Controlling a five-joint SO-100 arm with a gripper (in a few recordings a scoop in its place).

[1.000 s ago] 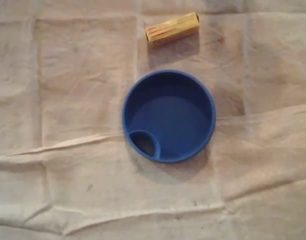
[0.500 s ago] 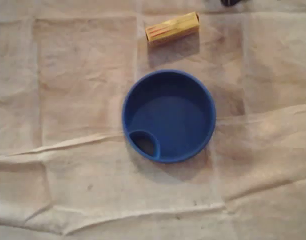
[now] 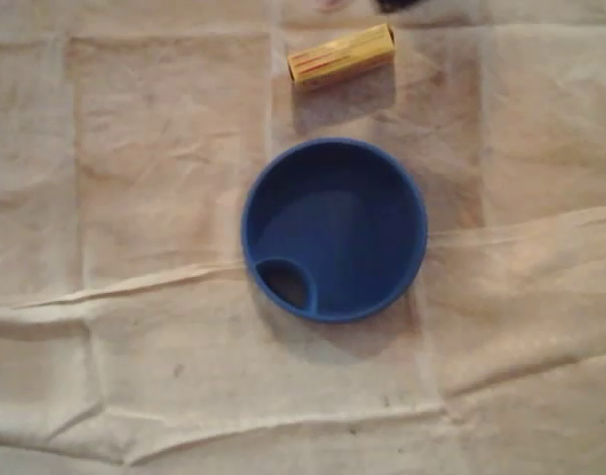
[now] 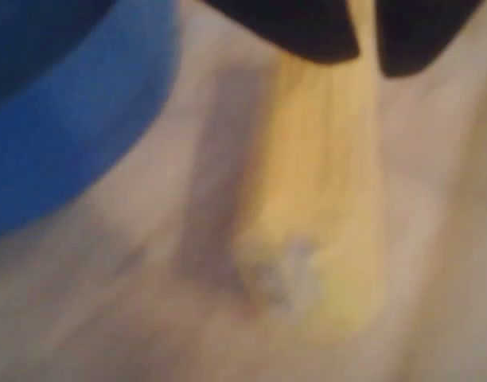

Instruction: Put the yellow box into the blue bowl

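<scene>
Cloth (image 3: 154,198), beige, creased, under blue bowl (image 3: 335,230).

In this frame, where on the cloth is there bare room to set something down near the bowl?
Overhead view: the cloth is bare left of the blue bowl, right of it, and all along the bottom below it. Crowded: the narrow strip between bowl and yellow box, and the top edge where a dark shape pokes in.

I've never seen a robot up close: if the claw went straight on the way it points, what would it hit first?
Most likely the yellow box, lying dead ahead of the claw in the wrist view. The blue bowl sits left of that line. Blur leaves depth uncertain.
</scene>
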